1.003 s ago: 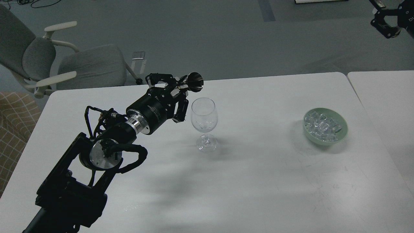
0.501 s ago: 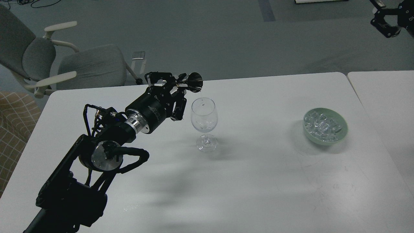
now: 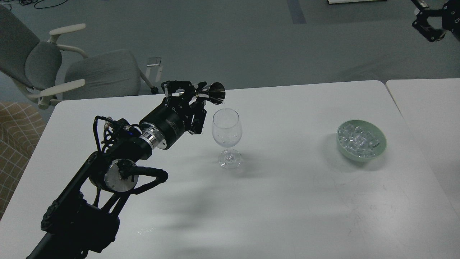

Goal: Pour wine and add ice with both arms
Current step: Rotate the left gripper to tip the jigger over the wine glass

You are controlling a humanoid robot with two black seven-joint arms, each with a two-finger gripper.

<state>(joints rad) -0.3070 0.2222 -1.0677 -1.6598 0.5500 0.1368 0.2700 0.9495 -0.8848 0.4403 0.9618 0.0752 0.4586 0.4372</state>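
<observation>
A clear stemmed wine glass (image 3: 226, 136) stands upright on the white table (image 3: 273, 201), left of centre. My left gripper (image 3: 198, 97) is shut on a small dark metal measuring cup (image 3: 215, 92), tipped on its side with its mouth over the glass rim. A thin trace of clear wine (image 3: 224, 106) shows between the cup's lip and the glass. Clear ice cubes (image 3: 359, 138) are heaped in a pale green bowl (image 3: 381, 148) at the right. My right gripper (image 3: 429, 30) hangs high at the top right corner, far from the table, with its fingers apart and empty.
A second white table (image 3: 431, 118) adjoins at the right. A grey office chair (image 3: 82, 72) stands behind the table's far left corner. A tan checked cushion (image 3: 14, 144) lies at the left edge.
My left wrist has rolled and tipped the cup further over the glass. The cup's mouth has dropped toward the rim and liquid has started to run. The right arm has barely moved.
</observation>
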